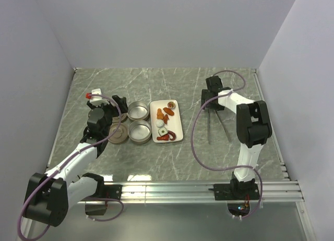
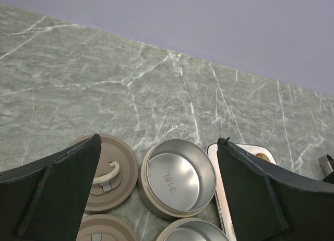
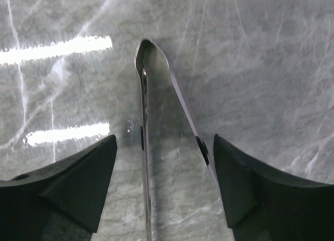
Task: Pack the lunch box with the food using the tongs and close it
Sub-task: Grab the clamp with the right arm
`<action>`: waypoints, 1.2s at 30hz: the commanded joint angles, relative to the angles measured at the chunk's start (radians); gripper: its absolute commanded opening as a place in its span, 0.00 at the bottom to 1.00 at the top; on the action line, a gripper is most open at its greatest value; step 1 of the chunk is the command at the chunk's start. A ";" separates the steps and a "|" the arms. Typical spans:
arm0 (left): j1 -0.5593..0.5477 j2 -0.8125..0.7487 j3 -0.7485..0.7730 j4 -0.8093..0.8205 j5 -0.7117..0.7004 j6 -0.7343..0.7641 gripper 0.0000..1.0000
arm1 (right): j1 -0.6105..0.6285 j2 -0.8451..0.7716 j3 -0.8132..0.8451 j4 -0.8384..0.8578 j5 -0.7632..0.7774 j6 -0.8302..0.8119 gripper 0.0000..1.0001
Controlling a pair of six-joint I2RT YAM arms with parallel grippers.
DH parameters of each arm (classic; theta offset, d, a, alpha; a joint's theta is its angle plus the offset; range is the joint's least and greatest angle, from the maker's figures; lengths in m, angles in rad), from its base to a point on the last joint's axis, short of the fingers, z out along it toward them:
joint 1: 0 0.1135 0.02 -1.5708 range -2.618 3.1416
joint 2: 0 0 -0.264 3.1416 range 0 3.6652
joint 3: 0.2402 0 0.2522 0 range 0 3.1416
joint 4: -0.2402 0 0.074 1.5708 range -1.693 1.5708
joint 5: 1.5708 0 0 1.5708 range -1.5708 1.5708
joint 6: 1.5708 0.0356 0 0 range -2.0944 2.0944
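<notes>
Two shallow round tins make up the lunch box, set side by side and both open and empty. The left wrist view shows the far tin with a bare shiny floor stamped 316L. Their two handled lids lie flat on the desk just left of the tins, the farther one partly under the left claw. That claw hangs over the lids and tins with its jaws spread wide, holding nothing.

Just right of the tins sits a white rectangular tray carrying all the food: orange and red pieces, a white round slice, and a darker round piece at the far end.

Well right of the tray, the tongs lie flat on the desk, with the joined end away from the arm bases and the arms splayed toward the near edge. The right claw is low over the joined end, jaws parted, one on either side of the two arms. Whether a finger touches the metal I cannot tell.

The desk has a grey-green marble pattern with white veins, and glare streaks show in the right wrist view. Plain pale walls close it in on three sides, and a metal rail runs along the near edge.
</notes>
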 commanded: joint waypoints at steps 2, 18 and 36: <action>-0.003 -0.032 0.020 0.018 0.024 0.011 0.99 | -0.006 0.046 0.085 -0.051 0.026 -0.012 0.75; -0.003 -0.045 0.009 0.023 0.025 0.015 0.99 | -0.001 0.028 0.082 -0.048 0.034 -0.017 0.45; -0.001 -0.028 0.011 0.029 0.030 0.017 0.99 | 0.144 -0.256 -0.084 0.223 0.031 -0.049 0.43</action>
